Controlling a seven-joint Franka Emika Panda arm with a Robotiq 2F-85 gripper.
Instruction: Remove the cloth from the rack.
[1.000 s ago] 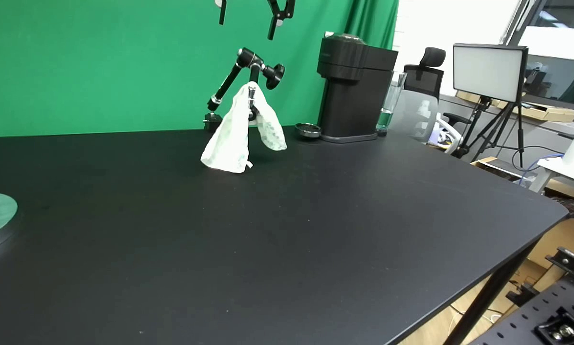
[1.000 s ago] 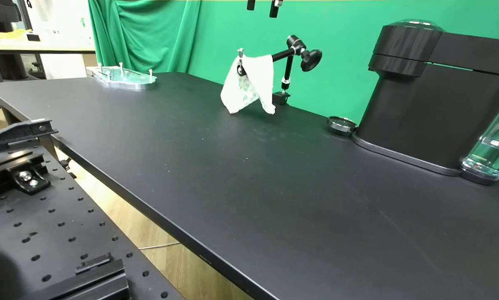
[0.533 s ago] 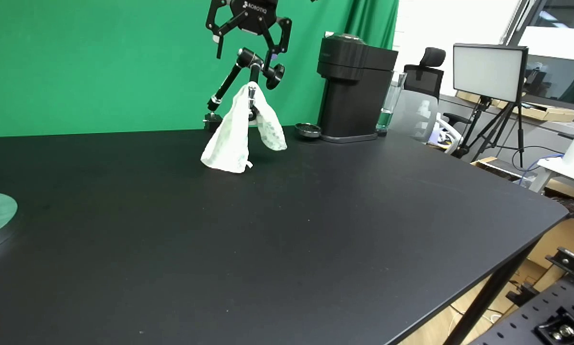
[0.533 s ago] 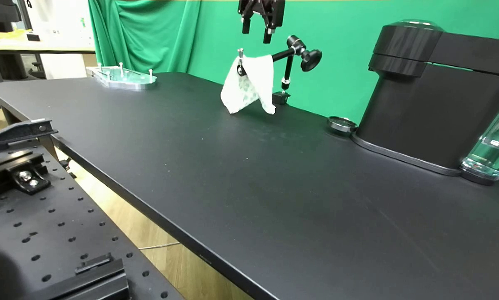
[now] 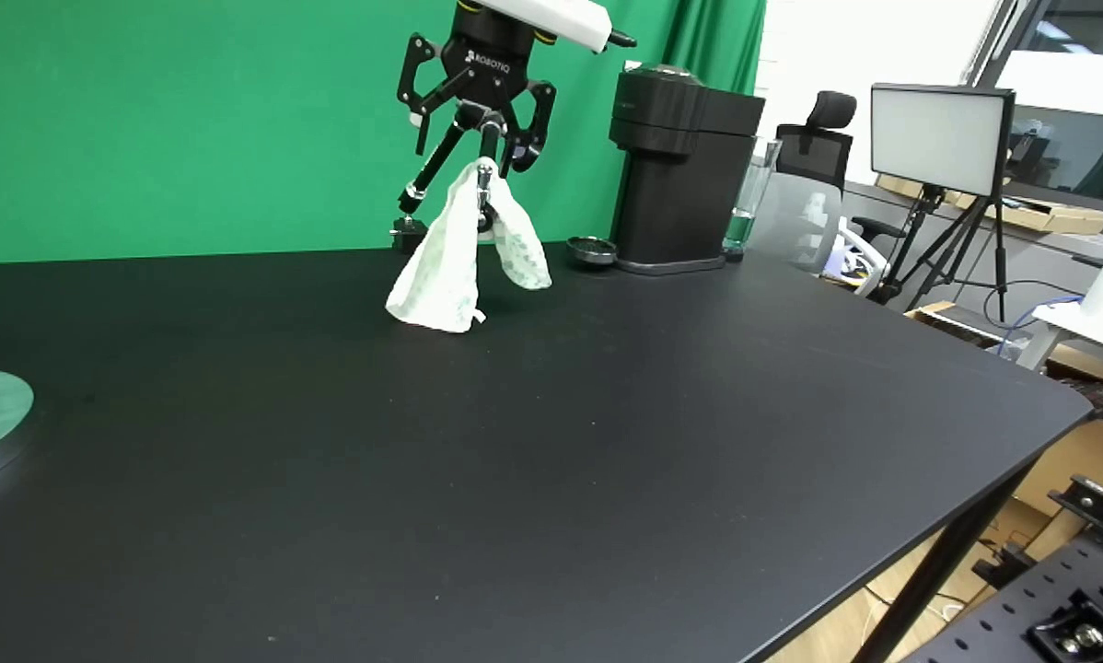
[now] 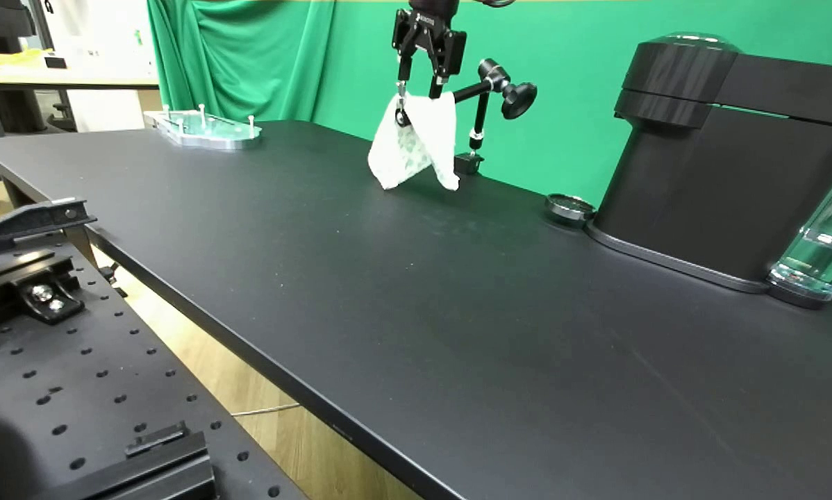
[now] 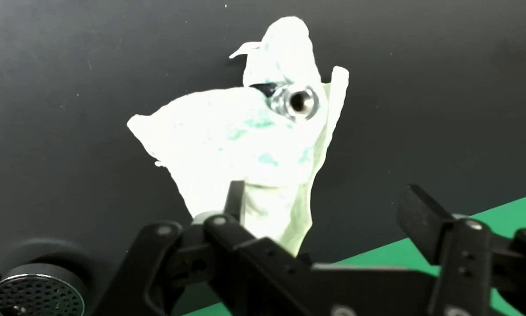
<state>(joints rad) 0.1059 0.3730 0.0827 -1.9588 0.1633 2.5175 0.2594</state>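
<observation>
The white cloth with green marks (image 5: 441, 272) hangs draped over the black jointed stand (image 5: 436, 170) that serves as the rack. The cloth (image 6: 405, 153) and stand (image 6: 473, 91) also show in an exterior view. My gripper (image 5: 462, 163) is open and points down at the top of the cloth; it also shows in an exterior view (image 6: 419, 88). In the wrist view, one finger of the gripper (image 7: 326, 188) overlaps the cloth (image 7: 228, 140) and the other is beyond its edge. Contact cannot be told. A metal post end (image 7: 299, 103) sticks up beside the cloth.
A black coffee machine (image 5: 671, 175) with a clear water tank (image 5: 745, 203) stands beside the stand. A small round perforated dish (image 6: 569, 208) sits at its foot. A clear tray with pegs (image 6: 208, 135) lies at the table's far end. A green curtain (image 5: 192, 129) hangs behind.
My gripper has come down from the top edge of both exterior views to the level of the cloth's top, staying open. The cloth and stand have not moved.
</observation>
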